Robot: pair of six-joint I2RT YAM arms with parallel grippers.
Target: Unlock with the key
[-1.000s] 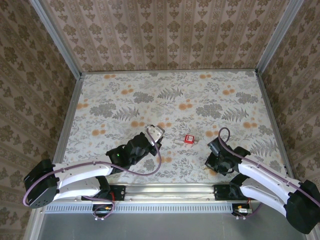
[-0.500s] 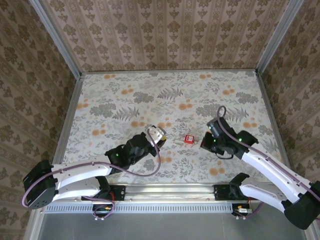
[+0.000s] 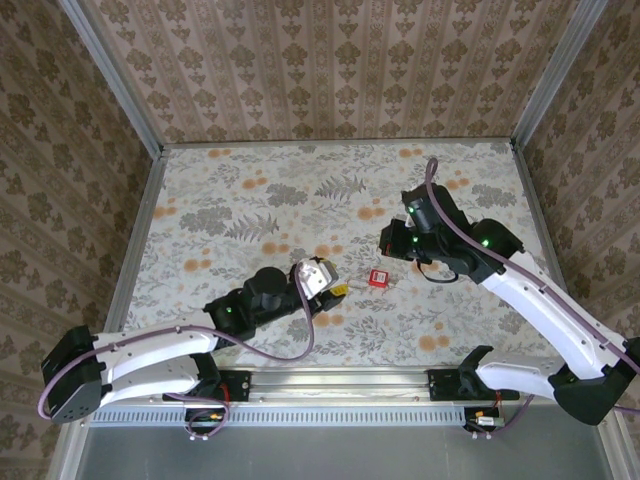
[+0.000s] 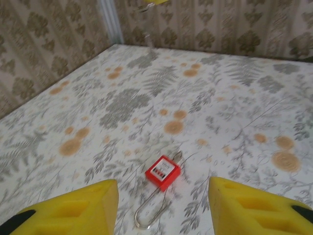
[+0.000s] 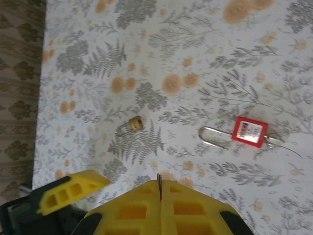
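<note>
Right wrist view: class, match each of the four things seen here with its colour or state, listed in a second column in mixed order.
Things:
1 key
2 padlock
3 right gripper
4 table

Colour or state:
a brass body, silver shackle
b floral pattern
c thin, held between fingertips
d yellow fingers shut together

Pairs: 1-c; 2-a; 3-d; 4-b

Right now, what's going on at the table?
The key is held. The red padlock lies flat on the table, the small brass padlock apart from it. The left gripper sits well above the table facing the red padlock, jaws open and empty. The right gripper hangs above, jaws shut on the key.
</note>
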